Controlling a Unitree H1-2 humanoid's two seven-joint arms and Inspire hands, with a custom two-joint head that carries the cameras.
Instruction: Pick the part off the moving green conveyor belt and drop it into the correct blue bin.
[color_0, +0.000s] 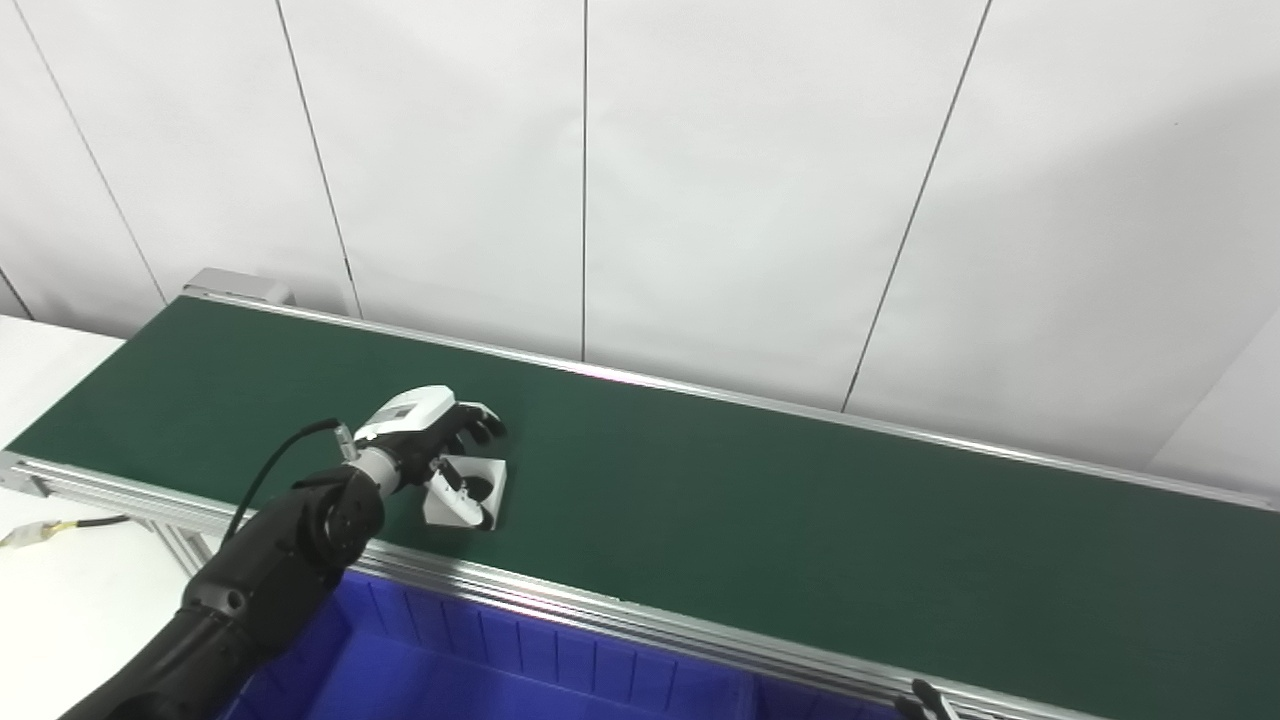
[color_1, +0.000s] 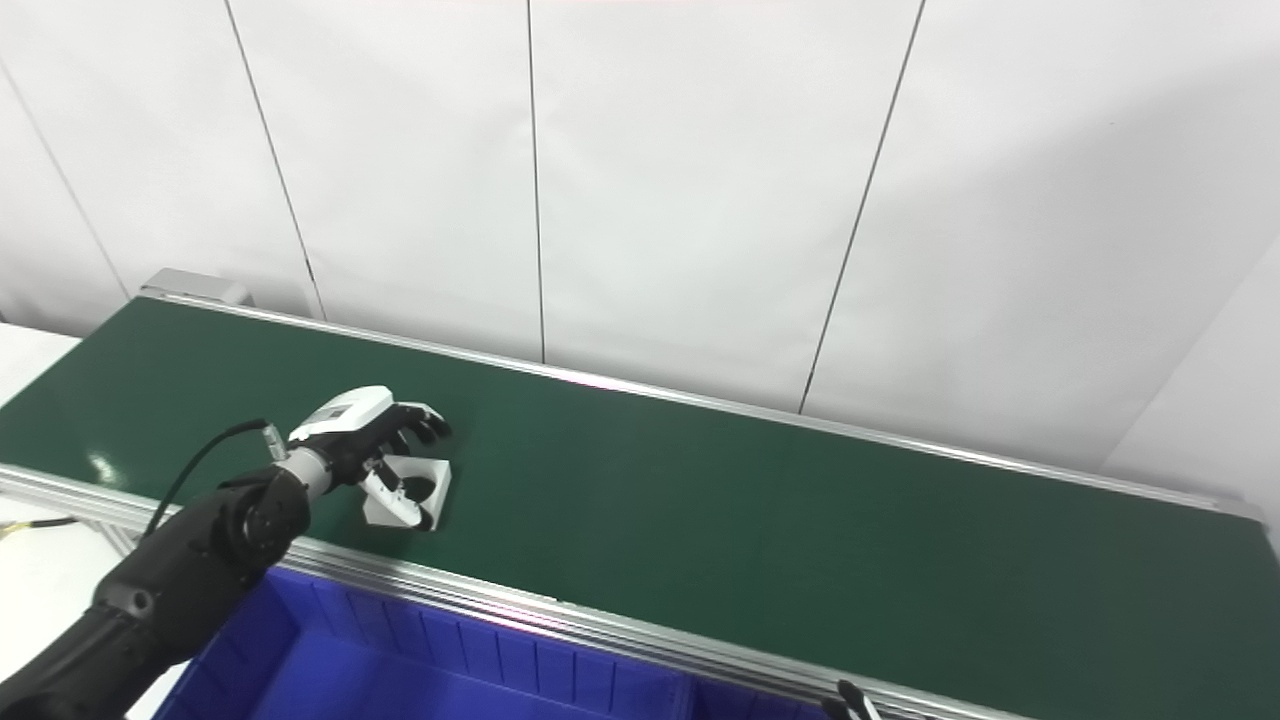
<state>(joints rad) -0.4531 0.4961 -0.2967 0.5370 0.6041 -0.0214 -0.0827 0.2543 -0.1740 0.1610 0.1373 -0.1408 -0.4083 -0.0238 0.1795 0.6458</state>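
The belt (color_0: 760, 500) ran from far left to near right, with a wall (color_0: 700, 180) behind it. The part (color_0: 470, 490) lay on the belt's left stretch, close to its near rail. The left hand (color_0: 430, 435) sat over the part, fingers touching it. The bin (color_0: 520, 670) stood below the near rail, before the belt. The desk (color_0: 50, 590) lay to the left

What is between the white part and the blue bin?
Only a strip of green belt and the conveyor's silver rail separate the white part from the blue bin, seen in both eye views.

White part (color_0: 470, 491) lies on green belt (color_0: 760, 510).
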